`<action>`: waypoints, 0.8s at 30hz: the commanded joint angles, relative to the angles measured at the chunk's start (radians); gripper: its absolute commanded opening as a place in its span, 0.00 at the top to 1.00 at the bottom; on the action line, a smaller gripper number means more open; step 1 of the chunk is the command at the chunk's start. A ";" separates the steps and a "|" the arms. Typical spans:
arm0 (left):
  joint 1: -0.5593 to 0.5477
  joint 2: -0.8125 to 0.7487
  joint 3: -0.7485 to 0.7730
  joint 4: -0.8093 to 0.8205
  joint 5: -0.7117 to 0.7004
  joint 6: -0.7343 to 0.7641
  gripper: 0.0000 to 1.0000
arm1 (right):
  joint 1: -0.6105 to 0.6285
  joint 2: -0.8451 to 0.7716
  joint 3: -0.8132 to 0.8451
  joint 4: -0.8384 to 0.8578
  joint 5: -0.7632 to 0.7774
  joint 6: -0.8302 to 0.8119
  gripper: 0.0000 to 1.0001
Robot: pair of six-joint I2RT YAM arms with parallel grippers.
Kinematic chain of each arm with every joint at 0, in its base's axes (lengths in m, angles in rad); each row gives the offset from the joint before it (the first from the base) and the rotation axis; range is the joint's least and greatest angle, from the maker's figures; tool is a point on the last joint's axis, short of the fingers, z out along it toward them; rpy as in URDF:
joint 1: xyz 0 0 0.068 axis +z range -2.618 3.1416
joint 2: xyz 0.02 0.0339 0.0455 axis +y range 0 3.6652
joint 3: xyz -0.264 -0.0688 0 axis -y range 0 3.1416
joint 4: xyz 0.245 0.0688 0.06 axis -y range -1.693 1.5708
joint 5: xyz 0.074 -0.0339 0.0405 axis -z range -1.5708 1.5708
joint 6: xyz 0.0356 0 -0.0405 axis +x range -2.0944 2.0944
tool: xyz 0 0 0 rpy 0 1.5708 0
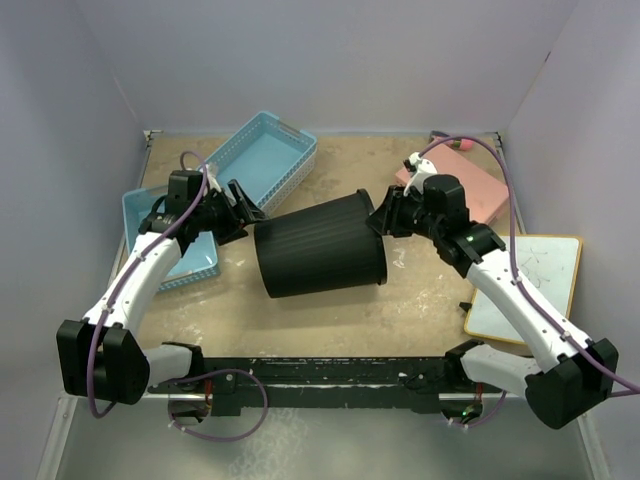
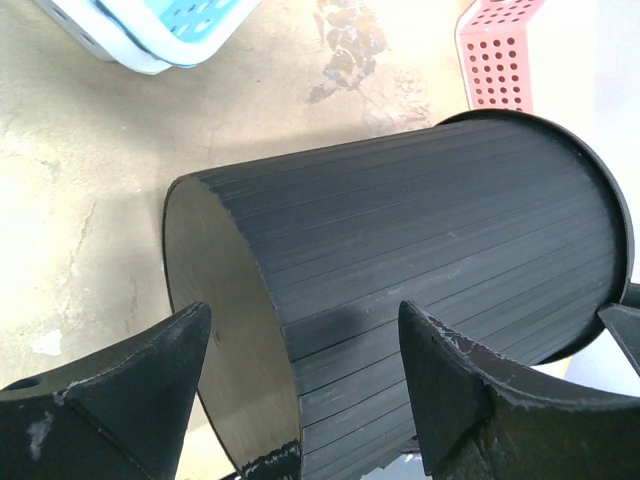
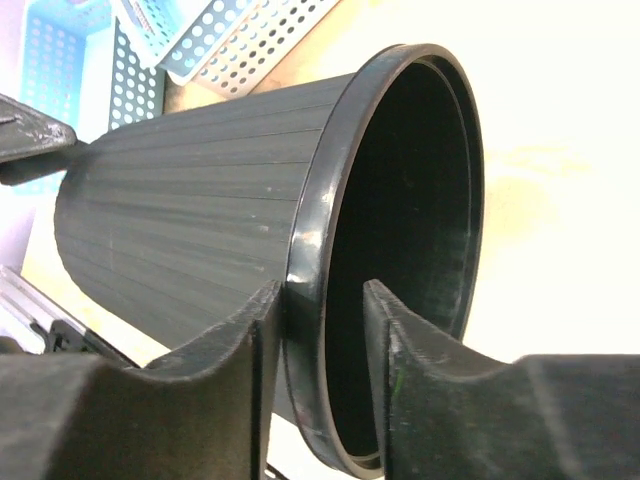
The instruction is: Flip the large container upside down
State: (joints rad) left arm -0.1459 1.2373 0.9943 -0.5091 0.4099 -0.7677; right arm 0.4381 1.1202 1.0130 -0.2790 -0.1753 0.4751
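Note:
The large container [image 1: 322, 245], a tall ribbed black bin, lies on its side in the middle of the table. Its closed base points left and its open rim points right. My left gripper [image 1: 245, 212] is open at the base end. In the left wrist view its fingers [image 2: 305, 320] stand wide apart on either side of the base edge of the bin [image 2: 420, 230], not touching it. My right gripper [image 1: 384, 222] is at the rim. In the right wrist view it [image 3: 320, 295] straddles the rim of the bin [image 3: 200, 220], one finger outside, one inside, closing on it.
A light blue basket [image 1: 262, 155] lies at the back left and another [image 1: 172, 250] under the left arm. A pink basket [image 1: 478, 190] sits behind the right gripper. A whiteboard [image 1: 530, 290] lies at the right. Walls close in three sides.

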 commanded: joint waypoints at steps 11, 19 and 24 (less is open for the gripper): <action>0.002 -0.006 -0.030 0.158 0.195 -0.094 0.28 | -0.002 -0.002 0.030 0.004 0.063 -0.017 0.80; -0.001 -0.031 -0.028 0.316 0.271 -0.217 0.29 | -0.003 0.006 0.023 0.023 0.085 0.002 0.95; -0.038 -0.016 0.016 0.455 0.283 -0.317 0.29 | -0.005 0.016 0.012 0.053 0.083 0.038 1.00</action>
State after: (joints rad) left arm -0.1463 1.2377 0.9665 -0.2752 0.5987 -0.9630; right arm 0.4297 1.1194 1.0195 -0.2687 -0.0967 0.4873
